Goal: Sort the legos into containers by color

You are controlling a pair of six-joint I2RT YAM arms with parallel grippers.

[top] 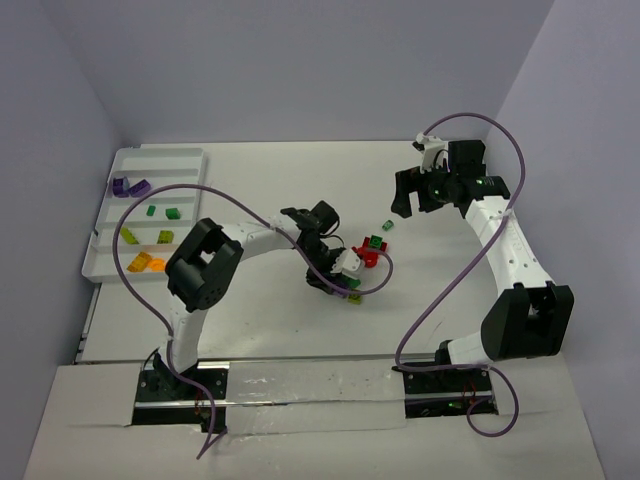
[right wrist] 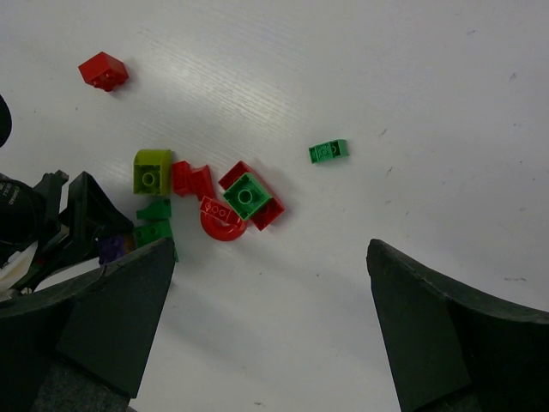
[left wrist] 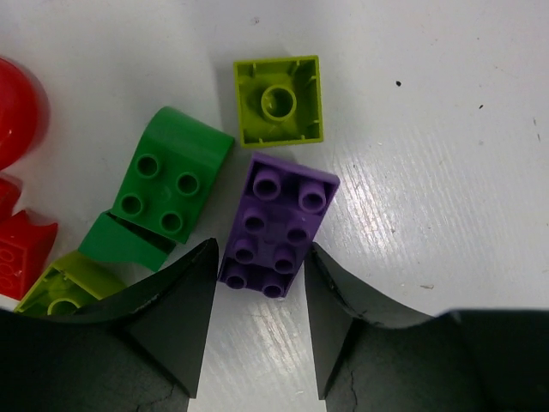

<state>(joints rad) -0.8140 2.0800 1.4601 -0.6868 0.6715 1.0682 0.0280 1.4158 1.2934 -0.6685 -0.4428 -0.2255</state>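
Observation:
A purple lego (left wrist: pixel 279 219) lies studs-up on the table, its near end between the fingertips of my left gripper (left wrist: pixel 262 251), whose jaws stand close on both sides, still open. Beside it lie a lime lego (left wrist: pixel 279 101), underside up, a green curved one (left wrist: pixel 171 184) and red pieces (left wrist: pixel 17 112). From above, the left gripper (top: pixel 345 283) reaches down at the pile of legos (top: pixel 367 248) at mid-table. My right gripper (right wrist: pixel 270 247) hangs wide open and empty above bare table, right of the pile; from above it (top: pixel 407 193) is seen higher up.
The white tray of containers (top: pixel 150 158) sits at far left, holding purple (top: pixel 130 186), green (top: pixel 160 211), lime (top: pixel 130 236) and orange (top: pixel 148 263) legos in separate rows. A lone green lego (right wrist: pixel 328 152) and a lone red one (right wrist: pixel 104 70) lie apart from the pile.

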